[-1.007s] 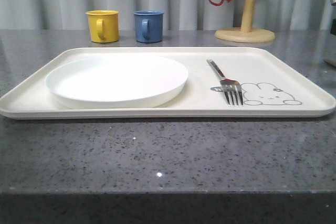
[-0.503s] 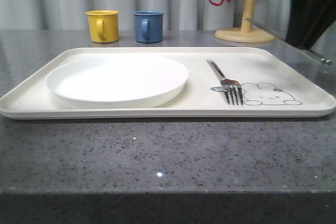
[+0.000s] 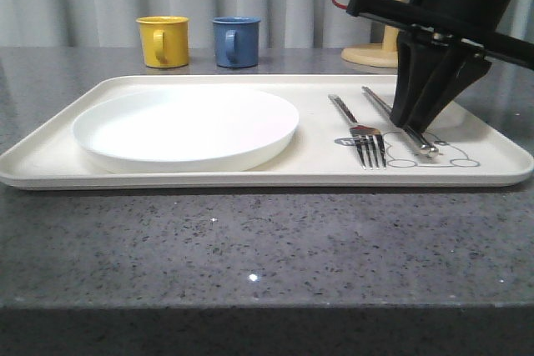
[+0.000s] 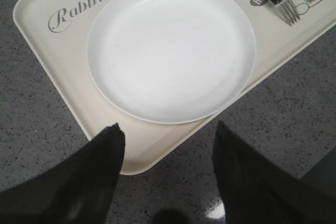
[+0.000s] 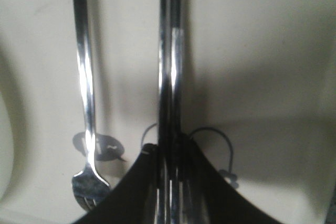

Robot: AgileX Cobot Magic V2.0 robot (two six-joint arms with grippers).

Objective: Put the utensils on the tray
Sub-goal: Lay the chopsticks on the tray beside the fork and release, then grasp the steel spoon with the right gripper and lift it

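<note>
The jaws of the right gripper [image 3: 415, 128] are clamped on the chopsticks [image 3: 399, 119], low over the tray [image 3: 250, 174] near its right edge, just right of the fork [image 3: 360, 132]. The left gripper [image 4: 167, 145] hangs spread open above the tray's near-left corner, beside the plate [image 3: 185, 127].

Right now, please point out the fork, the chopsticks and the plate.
fork [image 3: 360, 127], front view, on the neck just above the tines.
chopsticks [image 3: 385, 107], front view, on the bare shaft behind the gripper.
plate [image 4: 170, 48], left wrist view, on its flat middle.
</note>
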